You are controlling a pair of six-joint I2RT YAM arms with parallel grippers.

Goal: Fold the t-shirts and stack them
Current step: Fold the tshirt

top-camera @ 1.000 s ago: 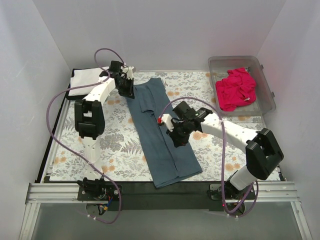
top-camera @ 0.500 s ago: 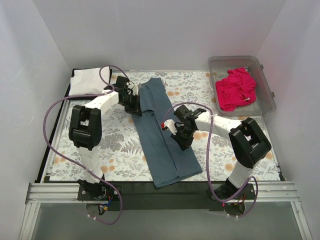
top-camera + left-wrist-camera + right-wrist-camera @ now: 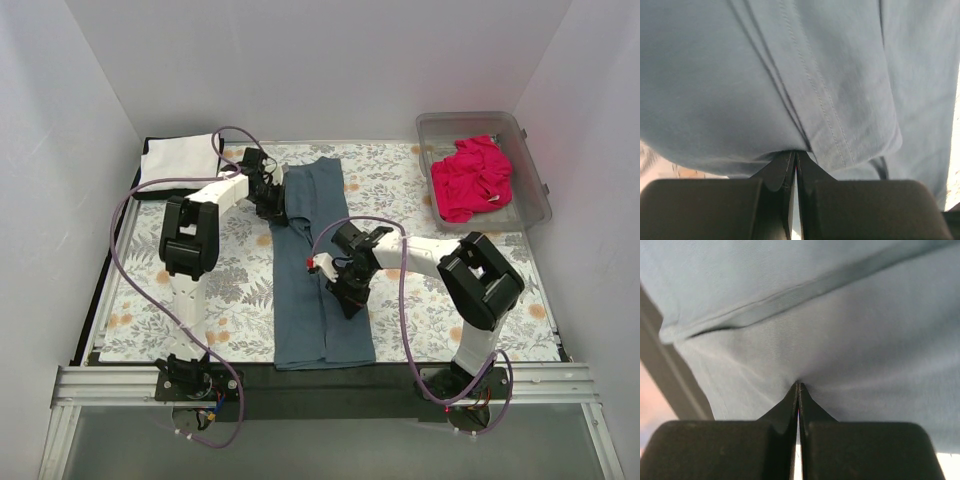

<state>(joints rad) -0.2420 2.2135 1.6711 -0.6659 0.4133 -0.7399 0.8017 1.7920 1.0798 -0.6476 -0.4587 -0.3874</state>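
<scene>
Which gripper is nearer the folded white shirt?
Left: the left gripper pinches the blue shirt near the white shirt; the right gripper pinches it mid-length, farther away.

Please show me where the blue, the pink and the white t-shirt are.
blue t-shirt (image 3: 298, 300): top view, lower half of the cloth.
pink t-shirt (image 3: 472, 178): top view, middle of the crumpled heap.
white t-shirt (image 3: 178, 160): top view, middle of the folded rectangle.

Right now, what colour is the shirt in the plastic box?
Bright magenta-pink shirt, crumpled in the clear box; the top camera shows it best.
</scene>
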